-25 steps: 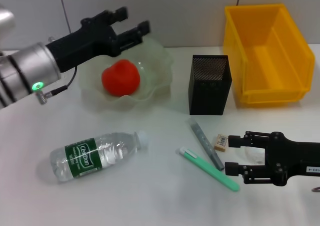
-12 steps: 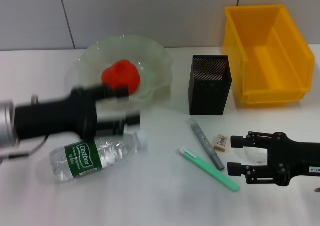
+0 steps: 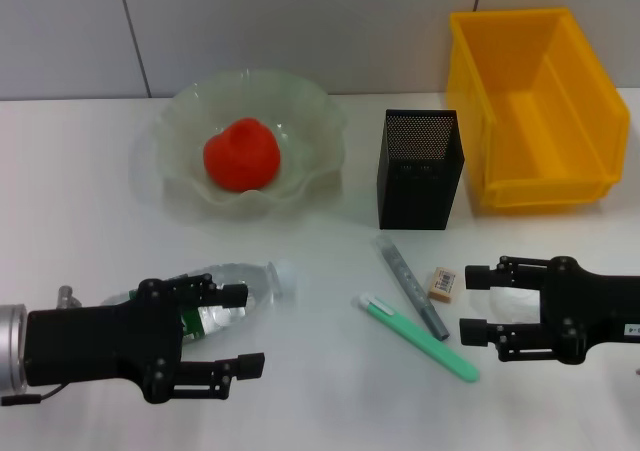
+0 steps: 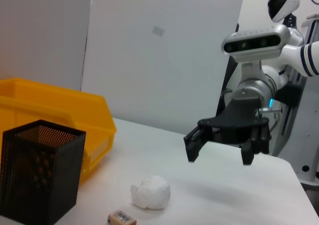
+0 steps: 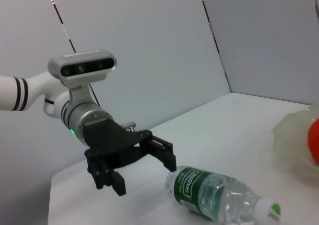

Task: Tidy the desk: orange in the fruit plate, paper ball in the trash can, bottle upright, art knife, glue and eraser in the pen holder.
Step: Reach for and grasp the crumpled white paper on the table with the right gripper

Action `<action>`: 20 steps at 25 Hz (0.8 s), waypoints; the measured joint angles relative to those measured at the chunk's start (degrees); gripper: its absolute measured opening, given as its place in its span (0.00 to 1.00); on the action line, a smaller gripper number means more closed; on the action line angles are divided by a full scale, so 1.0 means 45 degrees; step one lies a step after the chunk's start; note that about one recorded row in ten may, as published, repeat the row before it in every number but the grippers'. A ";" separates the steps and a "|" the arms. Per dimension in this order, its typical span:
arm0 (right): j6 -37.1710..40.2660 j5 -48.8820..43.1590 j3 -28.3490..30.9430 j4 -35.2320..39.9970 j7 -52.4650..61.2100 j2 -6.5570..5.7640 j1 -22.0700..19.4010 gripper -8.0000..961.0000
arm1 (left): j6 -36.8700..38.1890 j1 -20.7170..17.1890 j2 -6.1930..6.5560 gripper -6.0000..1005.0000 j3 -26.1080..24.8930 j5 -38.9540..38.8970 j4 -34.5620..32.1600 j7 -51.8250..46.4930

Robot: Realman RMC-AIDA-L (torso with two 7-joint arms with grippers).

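Now the bottle (image 3: 225,293) lies on its side on the desk (image 3: 300,391), near the front left part, with its long axis running left to right and a little toward the back; its white-and-green cap (image 3: 282,274) points to the right, toward the middle of the desk. The left gripper (image 3: 238,329) is low at the front left edge, with its fingers spread wide. It holds nothing; one finger is over the label side of the bottle and the other is on the near side, and I cannot tell if they touch it. The right gripper (image 3: 472,303) is at the front right of the desk, also wide open and empty, beside the eraser (image 3: 443,283), a grey pen-like tool (image 3: 411,286) and a green one (image 3: 418,337). The orange (image 3: 241,154) sits in the fruit plate (image 3: 310,121) toward the back left. The pen holder (image 3: 420,169) stands upright near the back middle, and the trash can (image 3: 535,106) is at the back right corner. The left wrist view shows a white paper ball (image 4: 150,192) on the desk near the eraser.
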State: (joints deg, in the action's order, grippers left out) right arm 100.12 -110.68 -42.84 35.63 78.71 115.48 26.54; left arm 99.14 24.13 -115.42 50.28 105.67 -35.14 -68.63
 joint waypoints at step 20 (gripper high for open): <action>0.2706 -0.8579 -0.0965 0.6114 0.8493 -0.0452 0.4510 0.81 | -0.0068 0.0052 -0.0036 0.81 -0.0028 0.0007 0.0362 0.0389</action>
State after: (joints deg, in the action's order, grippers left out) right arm 112.30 -149.29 -47.18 63.14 116.93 113.45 46.83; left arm 98.83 24.36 -115.58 50.15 105.71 -33.51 -66.88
